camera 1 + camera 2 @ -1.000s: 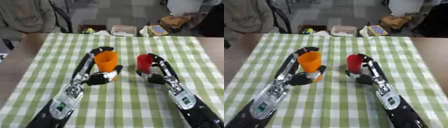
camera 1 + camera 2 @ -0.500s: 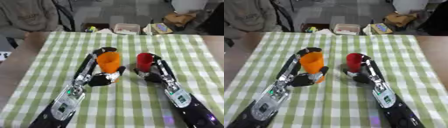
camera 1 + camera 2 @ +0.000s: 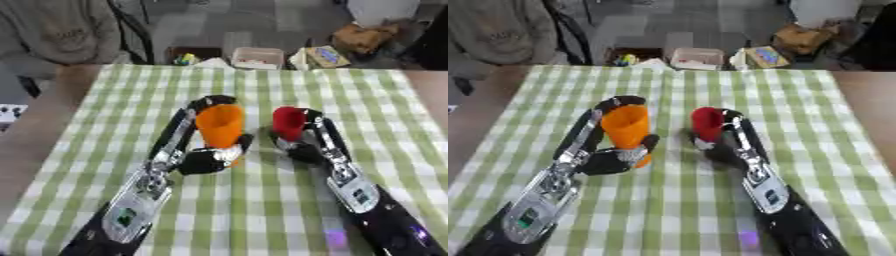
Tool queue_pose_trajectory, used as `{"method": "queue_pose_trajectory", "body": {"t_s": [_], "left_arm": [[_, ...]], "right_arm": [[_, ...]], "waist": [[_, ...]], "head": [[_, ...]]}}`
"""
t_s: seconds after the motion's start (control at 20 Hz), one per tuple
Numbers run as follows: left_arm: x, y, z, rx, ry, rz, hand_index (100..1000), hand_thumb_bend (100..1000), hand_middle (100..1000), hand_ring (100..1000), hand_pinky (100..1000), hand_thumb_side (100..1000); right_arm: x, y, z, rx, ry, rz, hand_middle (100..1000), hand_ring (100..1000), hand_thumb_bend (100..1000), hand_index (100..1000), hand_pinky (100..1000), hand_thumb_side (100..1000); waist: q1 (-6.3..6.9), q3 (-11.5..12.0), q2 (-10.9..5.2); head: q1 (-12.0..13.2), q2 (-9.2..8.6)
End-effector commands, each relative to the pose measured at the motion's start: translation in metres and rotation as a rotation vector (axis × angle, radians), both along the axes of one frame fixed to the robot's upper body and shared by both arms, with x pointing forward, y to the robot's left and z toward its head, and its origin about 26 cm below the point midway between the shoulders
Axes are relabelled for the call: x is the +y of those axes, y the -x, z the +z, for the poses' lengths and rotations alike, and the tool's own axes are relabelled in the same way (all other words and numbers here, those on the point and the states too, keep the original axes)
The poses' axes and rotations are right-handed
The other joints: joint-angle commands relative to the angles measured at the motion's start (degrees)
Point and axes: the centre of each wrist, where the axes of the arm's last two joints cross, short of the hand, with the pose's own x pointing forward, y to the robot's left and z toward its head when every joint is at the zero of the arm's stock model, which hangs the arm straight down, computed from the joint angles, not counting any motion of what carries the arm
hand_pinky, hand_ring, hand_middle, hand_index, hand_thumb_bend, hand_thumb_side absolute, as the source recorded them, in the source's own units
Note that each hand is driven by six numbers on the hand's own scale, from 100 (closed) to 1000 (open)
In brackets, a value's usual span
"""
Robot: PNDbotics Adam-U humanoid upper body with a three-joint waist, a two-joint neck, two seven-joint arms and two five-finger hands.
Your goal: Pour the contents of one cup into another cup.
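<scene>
1. We are seeing the left robot hand (image 3: 208, 160) curling round the orange cup (image 3: 220, 125), upright near the middle of the green checked worktop (image 3: 262, 210)
2. The right robot hand (image 3: 302, 150) is clasping the red cup (image 3: 288, 123), upright just beside the orange one
3. We are finding neither cup's contents visible

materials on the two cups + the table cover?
Orange cup: likely plastic, uniform opaque colour, smooth matte wall. Red cup: same look, probably plastic. Cover: green-and-white checked cloth, seemingly woven fabric; a coated finish can't be ruled out.
</scene>
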Motion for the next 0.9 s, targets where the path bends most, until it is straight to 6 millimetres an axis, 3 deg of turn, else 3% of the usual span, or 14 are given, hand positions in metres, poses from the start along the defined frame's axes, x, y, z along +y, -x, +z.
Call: {"method": "queue_pose_trajectory", "body": {"t_s": [0.05,0.2,0.4,0.9], "left_arm": [[-0.004,0.001,0.013,-0.034,0.012,-0.021,792,176,115,208,373,225],[-0.003,0.001,0.014,-0.036,0.013,-0.019,792,175,115,209,373,225],[-0.001,0.001,0.015,-0.038,0.018,-0.012,792,174,115,209,375,225],[0.008,0.003,0.015,-0.033,0.022,0.007,790,169,117,217,379,226]], "right_arm": [[0.006,-0.003,0.010,-0.042,-0.034,-0.017,475,615,239,605,625,242],[0.006,-0.003,0.012,-0.057,-0.059,-0.035,396,550,149,527,574,181],[0.003,-0.002,0.014,-0.063,-0.085,-0.046,364,519,100,504,553,151],[-0.011,0.000,0.025,-0.071,-0.060,-0.011,352,487,100,496,513,120]], "waist": [[0.00,0.19,-0.66],[-0.06,0.03,-0.66],[-0.17,-0.31,-0.76],[-0.44,-1.47,-1.51]], "head": [[-0.16,-0.52],[-0.15,-0.59],[-0.04,-0.56],[0.38,-0.17]]}}
